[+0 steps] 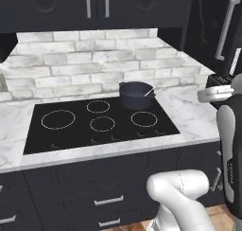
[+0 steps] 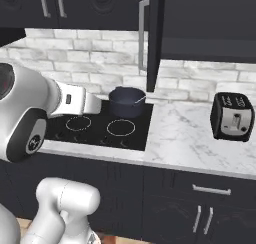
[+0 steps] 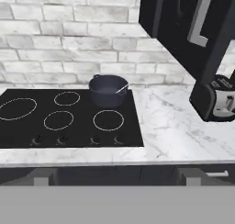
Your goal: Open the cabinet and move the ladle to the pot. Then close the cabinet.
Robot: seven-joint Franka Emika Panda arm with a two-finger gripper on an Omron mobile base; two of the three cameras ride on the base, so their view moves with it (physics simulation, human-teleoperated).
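The dark blue-grey pot [image 1: 135,93] [image 2: 126,101] [image 3: 108,90] stands on the back right burner of the cooktop. The ladle [image 1: 149,91] [image 2: 140,99] [image 3: 122,88] lies in it, its thin silvery handle leaning out over the right rim. To the right, the cabinet [image 2: 210,48] is open: its carved black door [image 1: 222,31] [image 2: 155,38] [image 3: 193,30] is swung out over the counter, showing a dark shelf. My gripper is open, holds nothing and is well back from the pot and the door.
A black cooktop [image 1: 101,123] [image 3: 69,122] is set in the marble counter [image 2: 185,133]. A black toaster [image 2: 232,116] [image 3: 215,99] stands below the open cabinet. Closed upper cabinet doors [image 1: 97,3] hang above the stove, and drawers [image 1: 108,200] run below the counter.
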